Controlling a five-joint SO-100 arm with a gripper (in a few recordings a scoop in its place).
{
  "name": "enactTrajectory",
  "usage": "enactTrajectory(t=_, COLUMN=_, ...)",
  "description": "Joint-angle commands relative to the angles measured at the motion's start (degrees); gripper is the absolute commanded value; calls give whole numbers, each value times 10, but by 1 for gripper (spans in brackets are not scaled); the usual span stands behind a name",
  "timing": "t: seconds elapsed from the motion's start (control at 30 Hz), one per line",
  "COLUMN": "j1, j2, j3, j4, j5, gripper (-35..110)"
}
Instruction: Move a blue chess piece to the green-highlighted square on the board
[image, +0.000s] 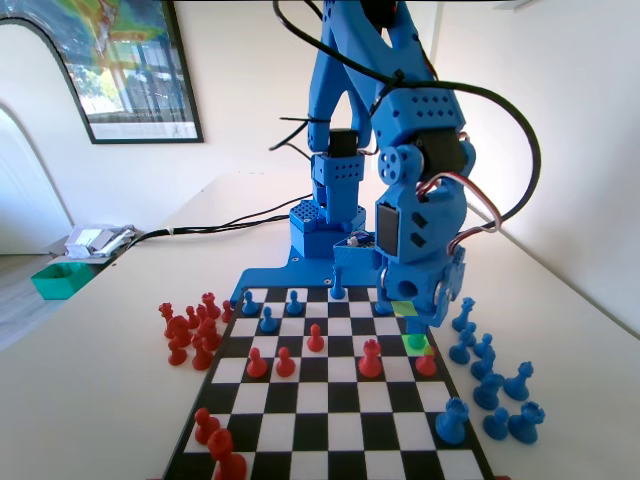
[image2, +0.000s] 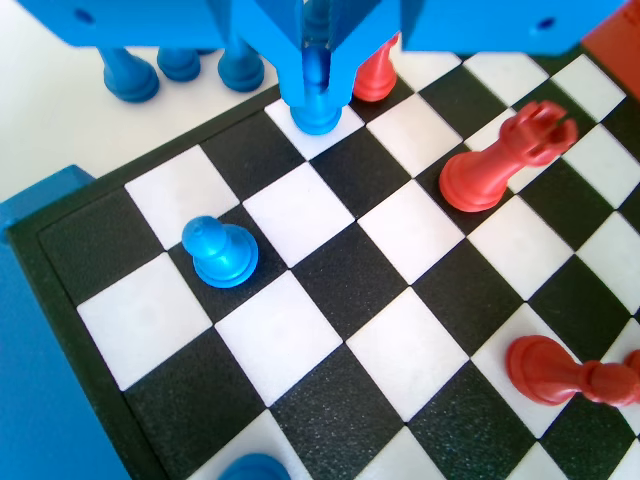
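Note:
In the wrist view my gripper hangs at the top centre, shut on the blue chess piece. The pawn stands upright, its base on or just above a white square in the edge column of the board. In the fixed view the gripper is low over the board's right side, right at the green-highlighted square. The board lies between the camera and the arm.
A red pawn stands one square beyond the held pawn, with a tall red piece to the right. Another blue pawn stands nearer the arm. A yellow-highlighted square is two squares from the green one. Several blue pieces crowd the table off the right edge.

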Motion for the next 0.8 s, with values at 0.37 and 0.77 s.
enactTrajectory(t=0.37, j1=3, j2=60, j3=10, j4=-24, j5=-2, gripper=12)
enactTrajectory(t=0.77, j1=-7, j2=149, j3=-42, j4=131, j5=25, gripper=3)
